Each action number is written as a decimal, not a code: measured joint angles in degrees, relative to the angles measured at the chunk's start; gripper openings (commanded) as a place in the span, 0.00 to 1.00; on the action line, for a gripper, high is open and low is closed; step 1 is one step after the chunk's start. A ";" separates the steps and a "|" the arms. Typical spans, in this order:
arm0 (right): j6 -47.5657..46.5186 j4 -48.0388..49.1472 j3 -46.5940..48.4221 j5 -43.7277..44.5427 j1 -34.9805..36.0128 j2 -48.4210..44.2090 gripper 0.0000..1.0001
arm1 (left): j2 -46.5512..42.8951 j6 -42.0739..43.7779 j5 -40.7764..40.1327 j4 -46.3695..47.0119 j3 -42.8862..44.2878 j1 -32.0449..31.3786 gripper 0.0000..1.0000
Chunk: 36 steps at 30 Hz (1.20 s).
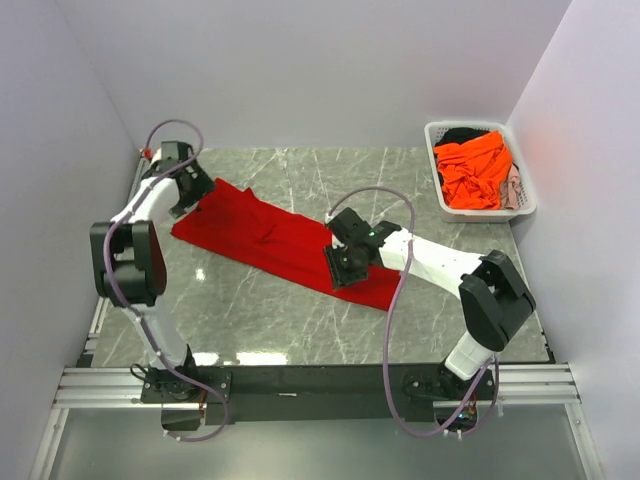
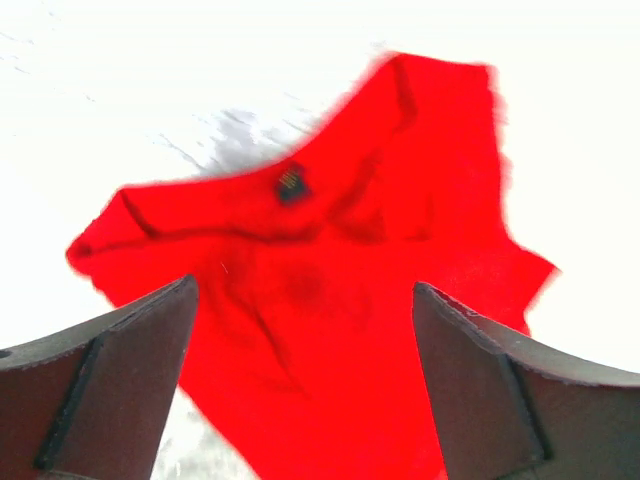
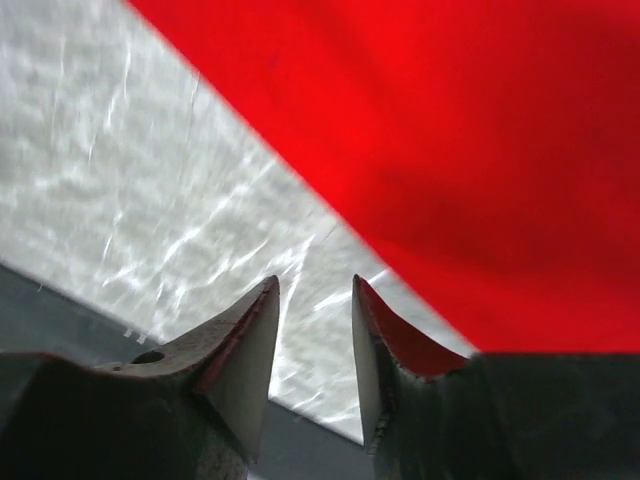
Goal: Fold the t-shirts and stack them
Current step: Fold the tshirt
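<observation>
A bright red t-shirt [image 1: 270,240] lies folded lengthwise into a long strip across the marble table, running from far left to near right. My left gripper [image 1: 195,197] hovers over its far left end, jaws wide open with nothing between them. In the left wrist view the red t-shirt [image 2: 330,260], with its collar label, fills the gap between the fingers [image 2: 130,350] of the left gripper [image 2: 305,300]. My right gripper [image 1: 340,268] sits at the shirt's near right edge. In its wrist view the right gripper [image 3: 315,285] stands open over bare marble, the red t-shirt [image 3: 450,130] just beside it.
A white slotted basket [image 1: 527,190] stands at the far right corner with an orange t-shirt [image 1: 475,170], a dark one [image 1: 462,135] and a pale one [image 1: 512,186] inside. Walls close in left, back and right. The table's dark front edge [image 3: 60,310] lies near the right gripper.
</observation>
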 measured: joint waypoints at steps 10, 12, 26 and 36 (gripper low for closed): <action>-5.22 0.90 1.25 7.32 0.24 0.55 0.39 | -13.97 1.22 -6.03 -1.11 -7.13 -19.47 0.83; -6.62 1.99 1.29 7.58 0.24 0.94 0.39 | -14.64 0.22 -5.22 -1.36 -10.78 -22.23 0.84; -14.60 5.44 12.68 4.24 -3.89 12.20 0.38 | -21.27 -6.62 -3.43 0.02 -27.02 -24.96 0.79; -12.81 4.46 4.28 7.21 -3.28 11.69 0.38 | -7.74 -5.31 -6.97 -0.24 -11.98 -24.96 0.77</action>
